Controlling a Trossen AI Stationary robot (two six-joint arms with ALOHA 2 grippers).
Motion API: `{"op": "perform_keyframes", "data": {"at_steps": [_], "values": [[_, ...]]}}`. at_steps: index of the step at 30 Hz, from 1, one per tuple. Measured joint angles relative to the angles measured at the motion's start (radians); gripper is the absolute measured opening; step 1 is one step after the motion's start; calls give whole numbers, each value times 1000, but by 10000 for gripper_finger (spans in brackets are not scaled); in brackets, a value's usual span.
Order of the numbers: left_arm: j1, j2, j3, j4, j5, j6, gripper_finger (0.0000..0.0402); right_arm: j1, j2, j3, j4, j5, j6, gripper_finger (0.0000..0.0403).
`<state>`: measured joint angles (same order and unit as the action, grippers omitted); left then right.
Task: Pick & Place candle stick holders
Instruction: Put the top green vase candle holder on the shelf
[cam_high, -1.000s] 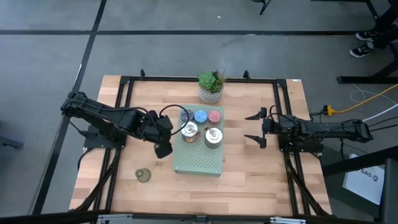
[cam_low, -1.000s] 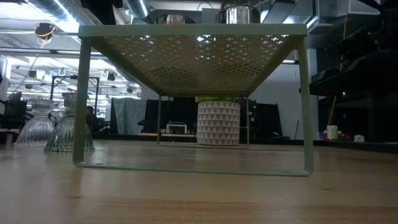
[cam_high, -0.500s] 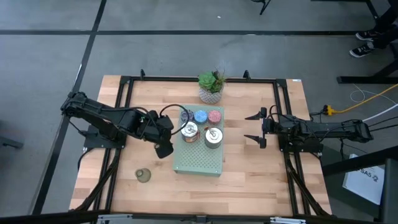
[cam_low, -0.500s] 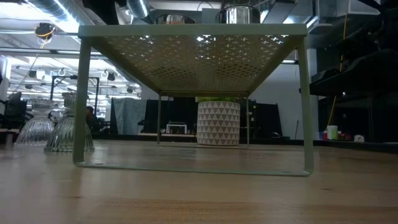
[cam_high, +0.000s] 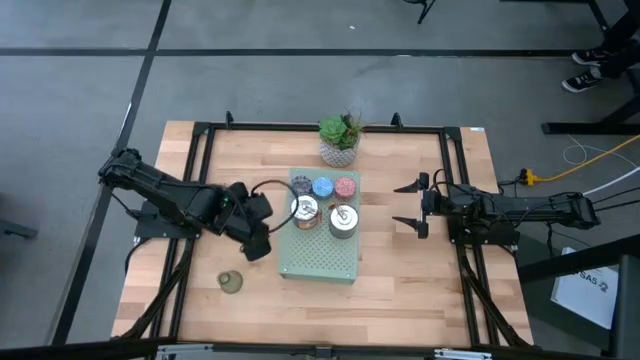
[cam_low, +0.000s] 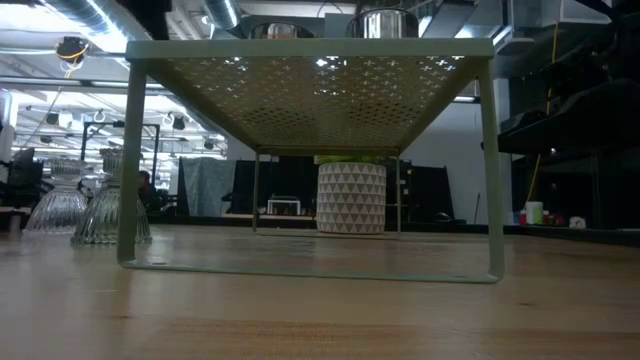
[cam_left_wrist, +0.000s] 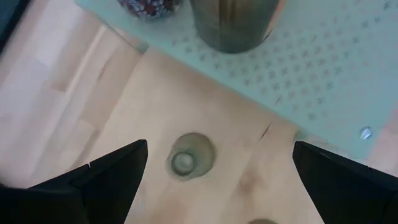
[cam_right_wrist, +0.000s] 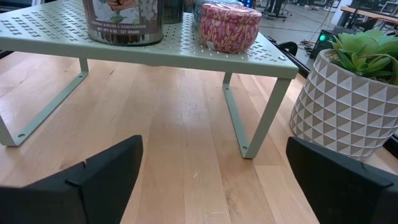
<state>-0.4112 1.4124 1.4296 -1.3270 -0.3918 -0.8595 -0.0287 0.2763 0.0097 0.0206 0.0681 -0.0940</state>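
Four cameras around one wooden table (cam_high: 420, 280)

Overhead, straight down on everything; at tabletop height, level and close beneath the green perforated shelf (cam_low: 310, 50); on the left wrist, down past the shelf's edge; on the right wrist, sideways and near. Shared by low and right wrist: shelf legs, white patterned pot (cam_right_wrist: 348, 106).

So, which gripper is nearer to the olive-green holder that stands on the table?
The left gripper. It is open above the table beside the shelf, close to the olive-green holder. The right gripper waits open on the shelf's other side, much farther away.
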Motion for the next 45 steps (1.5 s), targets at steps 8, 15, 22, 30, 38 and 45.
{"op": "perform_keyframes", "data": {"at_steps": [8, 15, 22, 30, 38, 45], "values": [[-144, 0, 0, -37, -227, 25, 400, 0, 0, 0, 0, 0, 0, 399], [-198, 0, 0, -38, -294, 34, 400, 0, 0, 0, 0, 0, 0, 399], [-182, -1, 0, -47, -178, -43, 393, 0, 0, 0, 0, 0, 0, 399], [-169, 2, -168, -34, -92, 63, 315, 0, 0, 0, 0, 0, 0, 399], [-184, 2, -332, 66, -108, 158, 280, 0, 0, 0, 0, 0, 0, 399], [-176, 2, -409, 205, -110, 203, 268, 0, 0, 0, 0, 0, 0, 399]]}}
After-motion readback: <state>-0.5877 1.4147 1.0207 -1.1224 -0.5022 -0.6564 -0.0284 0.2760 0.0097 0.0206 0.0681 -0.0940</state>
